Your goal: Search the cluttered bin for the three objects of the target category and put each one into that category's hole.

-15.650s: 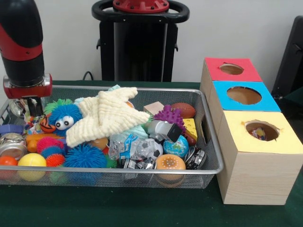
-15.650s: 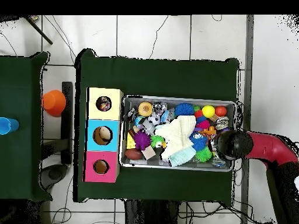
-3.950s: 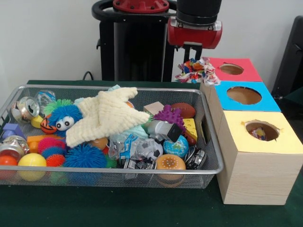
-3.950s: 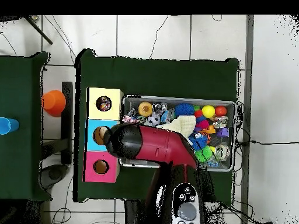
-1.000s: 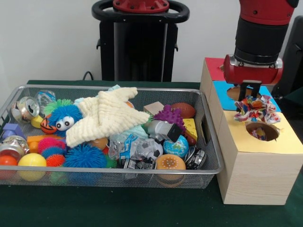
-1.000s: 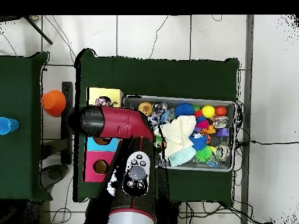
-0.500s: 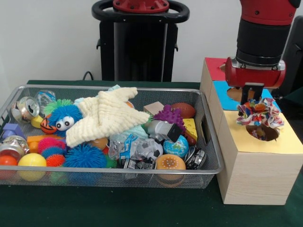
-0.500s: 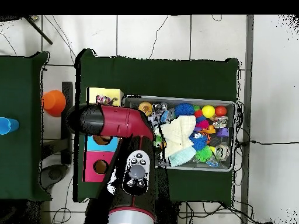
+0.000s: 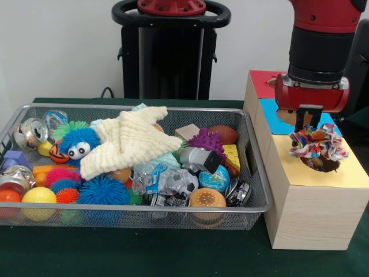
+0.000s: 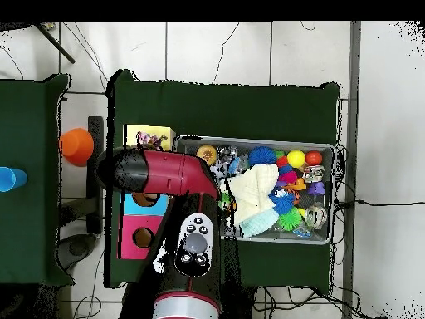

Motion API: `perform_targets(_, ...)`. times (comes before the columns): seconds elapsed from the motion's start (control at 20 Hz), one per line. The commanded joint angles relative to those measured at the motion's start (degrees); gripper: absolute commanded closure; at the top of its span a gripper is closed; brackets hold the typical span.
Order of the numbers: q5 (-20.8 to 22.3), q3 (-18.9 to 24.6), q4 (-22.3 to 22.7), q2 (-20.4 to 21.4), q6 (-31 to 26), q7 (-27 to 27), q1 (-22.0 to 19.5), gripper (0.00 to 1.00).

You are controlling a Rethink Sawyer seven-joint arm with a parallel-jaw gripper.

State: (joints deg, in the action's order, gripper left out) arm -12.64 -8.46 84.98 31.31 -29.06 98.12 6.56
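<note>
Lowering the gripper [image 9: 306, 130], clamped on the scrunchie [image 9: 317, 144], I want it centred over the yellow hole [image 9: 324, 164] before release.

Yellow hole [image 9: 323, 163] at right of front view is blocked by the multicoloured fabric scrunchie [image 9: 317, 144] sitting over it, gripper [image 9: 304, 126] directly above. Red hole [image 10: 143, 238] is open from above; the blue one is under the arm [image 10: 170, 176]. Wire bin [image 9: 173, 214] is packed full; the cream knitted star [image 9: 130, 140] covers its centre.
</note>
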Motion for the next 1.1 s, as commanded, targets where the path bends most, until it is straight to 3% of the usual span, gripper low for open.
perform_targets(0.05, -2.6, 3.8, 1.4, -4.0, 4.6, 13.7, -0.4, 1.0)
perform_targets(1.1, -5.8, 2.8, -0.1, -6.3, 2.1, 15.2, 3.5, 1.0)
